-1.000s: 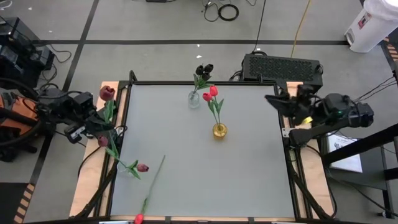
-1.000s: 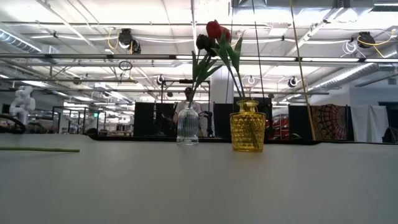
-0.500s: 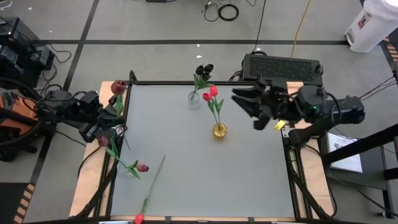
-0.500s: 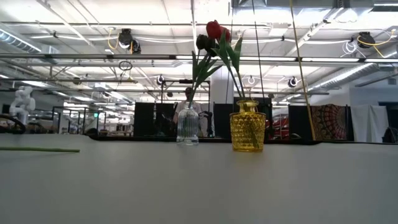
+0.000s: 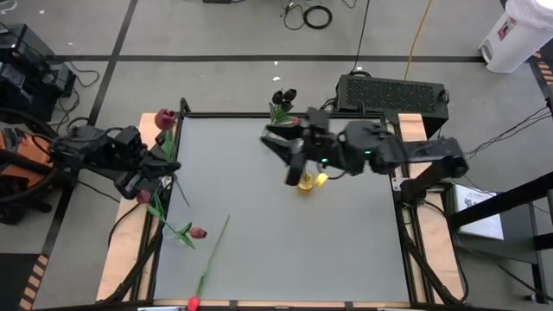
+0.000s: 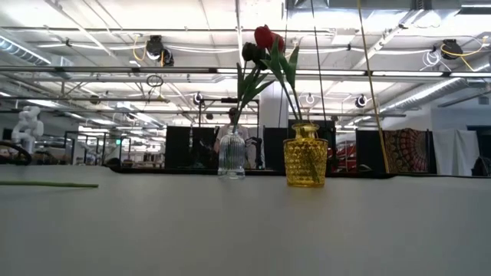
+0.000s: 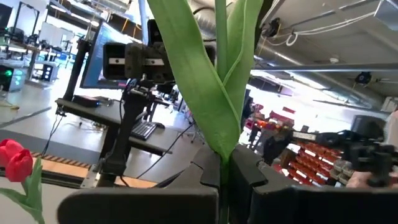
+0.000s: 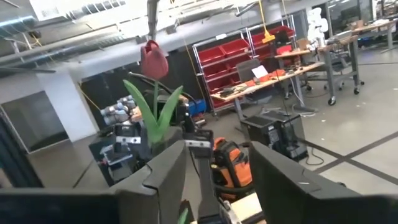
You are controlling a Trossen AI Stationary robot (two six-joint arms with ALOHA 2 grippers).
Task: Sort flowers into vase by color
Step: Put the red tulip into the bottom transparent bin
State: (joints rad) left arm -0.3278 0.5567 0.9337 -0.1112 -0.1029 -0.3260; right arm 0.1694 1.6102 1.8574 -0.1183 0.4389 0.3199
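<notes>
Three vases stand on the table (image 5: 346, 250): a clear vase (image 6: 231, 157) with dark-headed flowers, a yellow vase (image 6: 305, 156) with red ones, and a second clear vase with maroon ones at the left edge. The other two flowers are not sorted yet. One maroon tulip (image 5: 164, 118) is in the left gripper (image 5: 160, 164), at the left edge of the table; its head stands away from the jaws, above and beyond them. Just below this gripper, two maroon tulips lean in the clear vase at the table edge, and one long stem with a red head (image 5: 192, 303) lies nearer the front.

I judge that these artificial tulips are very light, with a thin stem that bends easily and a soft head. The best place to hold is the stem, below the leaves, so that the head does not swing much and the leaves are not crushed.

The left jaws are closed tight on the green stem (image 7: 222, 124); the leaves rise directly from between them in the left wrist view.

The right gripper (image 5: 289, 151) hovers over the vases with the dark and red flowers. Its jaws stand apart with nothing between them, and they do not touch any flower.
</notes>
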